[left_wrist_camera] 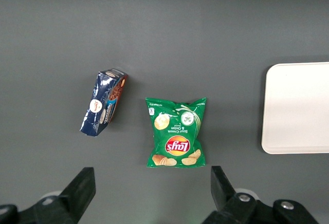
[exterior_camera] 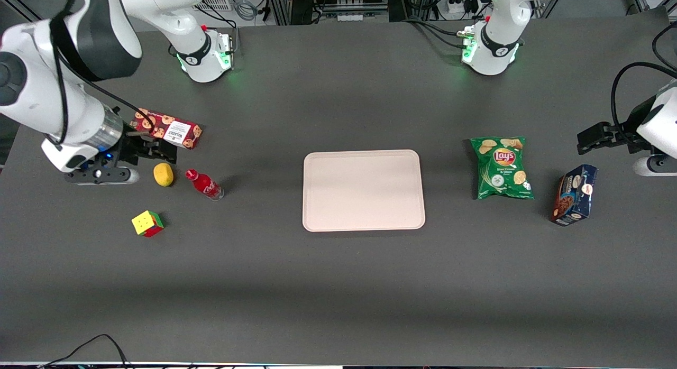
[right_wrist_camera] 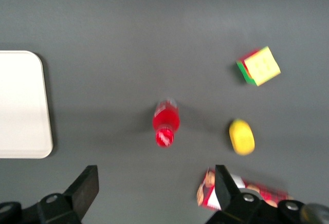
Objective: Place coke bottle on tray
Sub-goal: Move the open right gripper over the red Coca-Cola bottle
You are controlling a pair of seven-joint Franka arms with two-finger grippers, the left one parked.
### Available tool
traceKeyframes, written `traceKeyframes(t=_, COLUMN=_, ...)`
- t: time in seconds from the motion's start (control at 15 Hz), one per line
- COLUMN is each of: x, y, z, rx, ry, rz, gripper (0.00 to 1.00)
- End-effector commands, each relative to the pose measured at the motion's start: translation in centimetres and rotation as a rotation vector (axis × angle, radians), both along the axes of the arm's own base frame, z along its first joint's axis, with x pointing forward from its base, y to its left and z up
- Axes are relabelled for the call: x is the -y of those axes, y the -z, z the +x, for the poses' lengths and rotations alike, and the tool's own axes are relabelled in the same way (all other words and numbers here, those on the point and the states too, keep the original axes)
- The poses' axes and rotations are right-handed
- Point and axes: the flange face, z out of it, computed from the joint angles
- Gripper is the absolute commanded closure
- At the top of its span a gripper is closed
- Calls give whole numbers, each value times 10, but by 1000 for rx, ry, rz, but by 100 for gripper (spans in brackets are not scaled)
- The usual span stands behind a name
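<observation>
Poised above the working arm's end of the table, the gripper (exterior_camera: 158, 149) holds nothing; in the right wrist view its two fingers (right_wrist_camera: 85, 185) stand wide apart with bare table between them.

Nearest the front camera in this cluster sits a puzzle cube (exterior_camera: 147, 223), yellow face up. Farther from the camera lie a lemon (exterior_camera: 163, 174) and, just beside it, the coke bottle (exterior_camera: 204, 184), which appears to be standing and seen from above, its red cap toward the lemon and its clear base toward the tray. Farther again, partly under the gripper, is a red cookie box (exterior_camera: 170, 129). The tray (exterior_camera: 363, 190) lies flat and bare at the middle of the table, well apart from the bottle. A green chip bag (exterior_camera: 501, 168) and a dark blue cookie box (exterior_camera: 574, 194) lie toward the parked arm's end.

Nothing has been grasped yet, so the whole task remains. The main risk, as I judge it, is crowding: the lemon sits near the bottle, so a finger coming down on that side could knock it away or tip the bottle. The bottle is small and round, so an off-centre closing could squirt it out sideways. A light bottle could also topple on release if set down tilted on the tray.
</observation>
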Motion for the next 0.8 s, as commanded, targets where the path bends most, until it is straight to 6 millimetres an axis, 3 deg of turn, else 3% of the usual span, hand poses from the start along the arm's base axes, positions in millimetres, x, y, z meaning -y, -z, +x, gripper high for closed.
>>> traceKeyframes(t=0.0, x=2, y=43, z=9, rx=43, ry=-119, rz=26, gripper=0)
traceKeyframes(t=0.27, x=3, y=98, z=-9, rx=51, ry=-120, rz=26, gripper=0)
traceKeyframes(t=0.53, x=5, y=128, z=-25, rx=75, ry=-119, rz=26, gripper=0)
traceKeyframes(t=0.73, x=6, y=137, z=-28, rx=85, ry=-119, rz=25, gripper=0)
